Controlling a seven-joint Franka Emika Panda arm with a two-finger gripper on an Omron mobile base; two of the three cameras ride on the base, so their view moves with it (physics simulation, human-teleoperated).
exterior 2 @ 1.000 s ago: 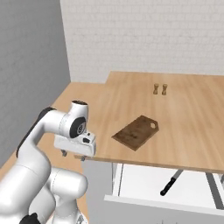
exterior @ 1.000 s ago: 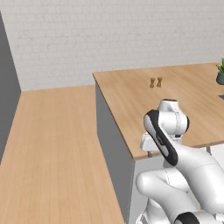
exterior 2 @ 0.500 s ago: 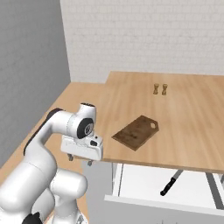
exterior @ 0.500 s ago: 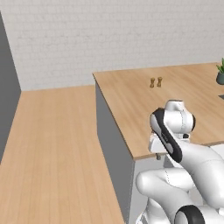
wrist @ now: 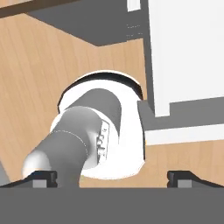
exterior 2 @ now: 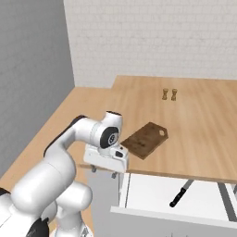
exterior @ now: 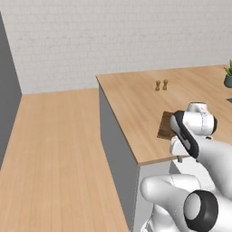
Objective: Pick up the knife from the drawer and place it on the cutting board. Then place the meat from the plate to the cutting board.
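- The drawer point(exterior 2: 152, 192) is pulled out under the front edge of the table point(exterior 2: 203, 125), nearest to the cameras, and its white inside is visible.
- The knife point(exterior 2: 181, 193) lies flat in the drawer. Its long axis runs diagonally: the black handle points toward the front panel, and the grey blade points back toward the table.
- The hand point(exterior 2: 103, 172) hangs at the left front corner of the table, pointing down, with its two fingers spread wide and nothing between them.
- The knife is to the right of the hand and a little lower, apart from it.
- The cutting board point(exterior 2: 145, 140) lies on the table behind the hand, turned diagonally, with the hole at its far right corner.
- Two small brown pieces point(exterior 2: 169, 95) stand farther back on the table.
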